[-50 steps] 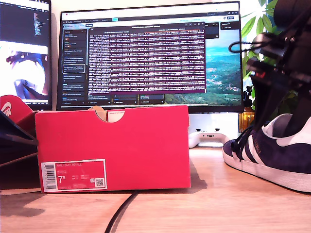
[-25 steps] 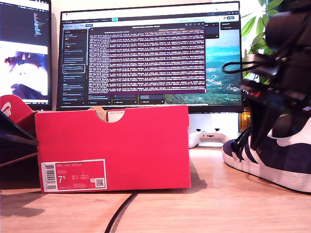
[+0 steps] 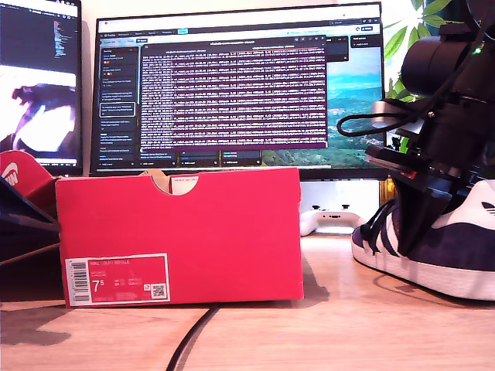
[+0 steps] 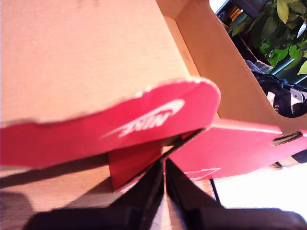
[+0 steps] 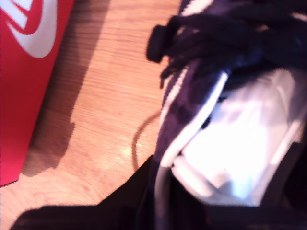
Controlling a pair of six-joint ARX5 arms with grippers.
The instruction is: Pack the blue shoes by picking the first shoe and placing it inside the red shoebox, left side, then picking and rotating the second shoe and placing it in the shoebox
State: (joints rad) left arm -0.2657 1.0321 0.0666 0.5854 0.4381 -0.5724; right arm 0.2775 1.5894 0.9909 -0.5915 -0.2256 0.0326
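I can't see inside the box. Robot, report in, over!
Second pincer straddling a blue shoe's collar, grip unconfirmed. First pincer shut at the shoebox lid. Red shoebox empty where visible.

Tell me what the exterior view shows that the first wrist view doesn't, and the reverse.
Only the exterior view shows the monitor, the box's barcode label, the cable on the desk and my second gripper at the shoe. Only the first wrist view shows the box's brown inside and my first gripper, jaws together, at the lid. Both show the red box and the plant.
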